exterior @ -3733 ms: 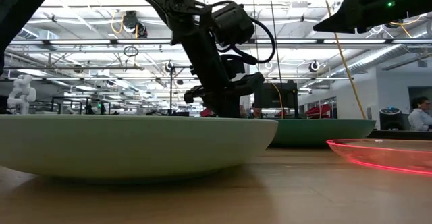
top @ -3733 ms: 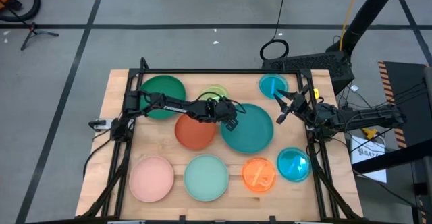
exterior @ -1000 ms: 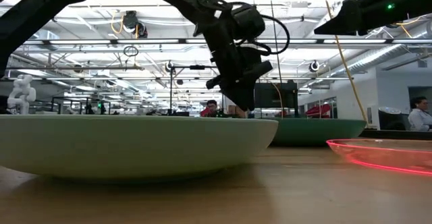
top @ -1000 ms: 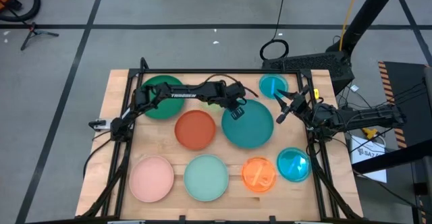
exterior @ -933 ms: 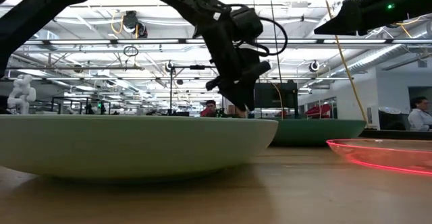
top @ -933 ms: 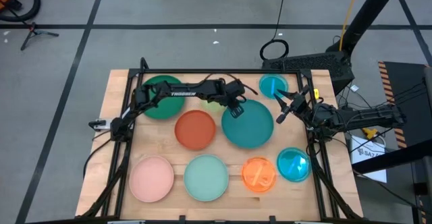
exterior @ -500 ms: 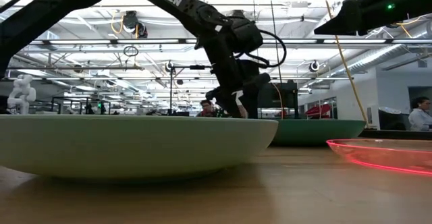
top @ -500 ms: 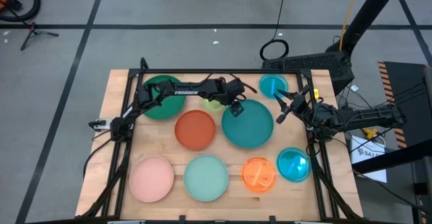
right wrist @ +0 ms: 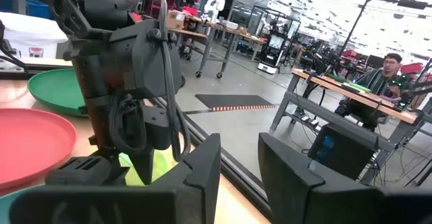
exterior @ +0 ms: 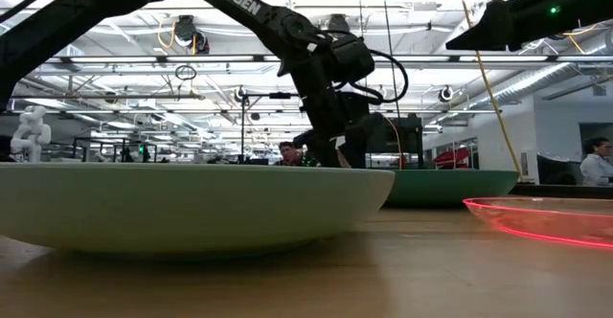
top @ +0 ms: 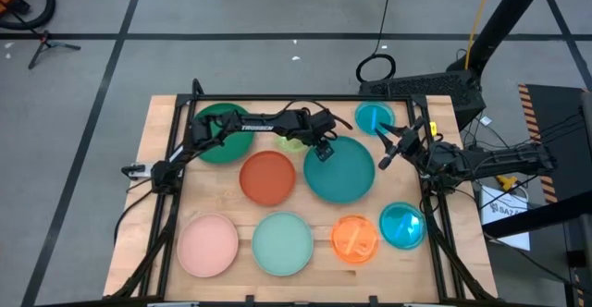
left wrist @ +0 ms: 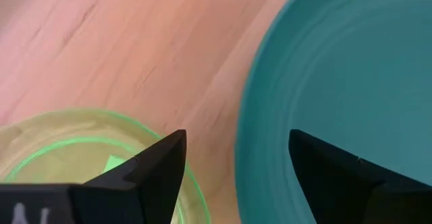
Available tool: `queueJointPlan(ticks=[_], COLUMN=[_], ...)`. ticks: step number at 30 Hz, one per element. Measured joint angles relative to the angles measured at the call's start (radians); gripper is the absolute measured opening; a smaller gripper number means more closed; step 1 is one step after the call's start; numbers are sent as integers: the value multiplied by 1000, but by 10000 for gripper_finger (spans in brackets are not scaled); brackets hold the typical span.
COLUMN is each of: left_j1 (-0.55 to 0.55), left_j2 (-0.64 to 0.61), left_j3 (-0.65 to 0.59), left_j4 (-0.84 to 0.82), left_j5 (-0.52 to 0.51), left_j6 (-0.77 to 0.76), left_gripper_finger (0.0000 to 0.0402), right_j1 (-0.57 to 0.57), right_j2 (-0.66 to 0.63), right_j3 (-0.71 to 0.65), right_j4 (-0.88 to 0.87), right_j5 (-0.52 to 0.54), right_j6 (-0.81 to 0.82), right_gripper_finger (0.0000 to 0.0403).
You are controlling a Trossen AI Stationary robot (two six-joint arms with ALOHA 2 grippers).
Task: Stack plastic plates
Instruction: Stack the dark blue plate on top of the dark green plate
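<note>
Several plastic plates lie flat on the wooden table: dark green, lime, red-orange, teal, pink, mint, orange and two blue. My left gripper stands open and low over the table. One finger is above the lime plate's rim and the other above the teal plate's rim, with bare wood between them. My right gripper hovers open and raised beside the far blue plate, with nothing between its fingers.
A black frame borders the table's far edge and sides. The plates fill most of the tabletop, with narrow strips of bare wood between the far and near rows. A person sits in the room beyond the table.
My left gripper has opened, shifting slightly toward the far edge, between the lime and teal plates.
</note>
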Motion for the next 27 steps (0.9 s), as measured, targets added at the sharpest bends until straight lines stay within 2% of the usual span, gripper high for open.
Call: queueJointPlan(ticks=[15,20,27], left_j1=[-41,-50,-51], left_j2=[32,32,32], left_j3=[-1,-1,-1], left_j4=[6,5,6], left_j5=[0,-1,-8], left_j6=[3,1,-32], left_gripper_finger=[258,210,109], right_j1=[-1,-1,-1], right_j2=[0,0,0], right_j3=[0,0,0], right_j4=[-10,-10,-10], right_j5=[1,1,1], right_j6=[0,0,0], right_gripper_finger=[93,93,93])
